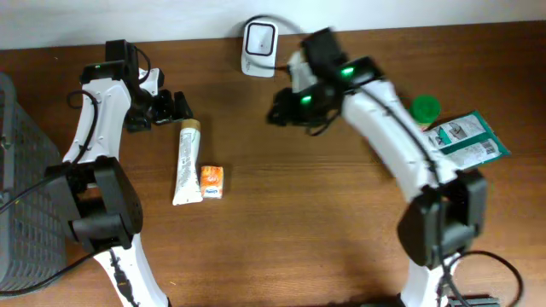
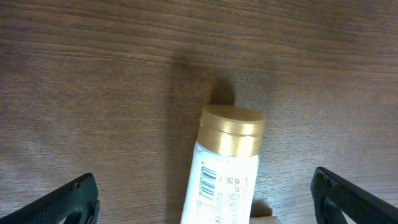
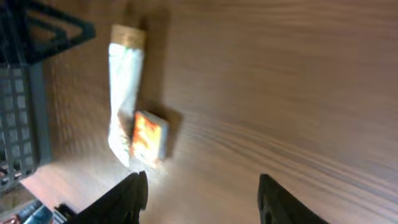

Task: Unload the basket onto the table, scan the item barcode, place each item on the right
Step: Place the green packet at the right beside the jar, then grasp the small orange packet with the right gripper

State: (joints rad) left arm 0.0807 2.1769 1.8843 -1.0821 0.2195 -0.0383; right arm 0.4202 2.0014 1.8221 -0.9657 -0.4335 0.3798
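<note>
A white tube with a gold cap [image 1: 188, 162] lies on the wooden table, cap toward the back. In the left wrist view the tube [image 2: 227, 168] shows a printed barcode [image 2: 209, 181] facing up. My left gripper [image 1: 173, 107] hovers open just behind the cap, and its fingers [image 2: 69, 202] stand wide on either side of the tube without touching it. A small orange box [image 1: 211, 182] rests against the tube's lower end. The white scanner [image 1: 258, 47] stands at the back edge. My right gripper [image 1: 277, 112] moves half open and holds nothing, below and right of the scanner. Its blurred wrist view looks across at the tube [image 3: 124, 87] and the box [image 3: 149, 137].
A dark wire basket [image 1: 26, 196] stands at the table's left edge. At the right lie a round green-lidded item [image 1: 425, 108] and a teal pouch [image 1: 467, 141]. The right arm's cable passes over the scanner.
</note>
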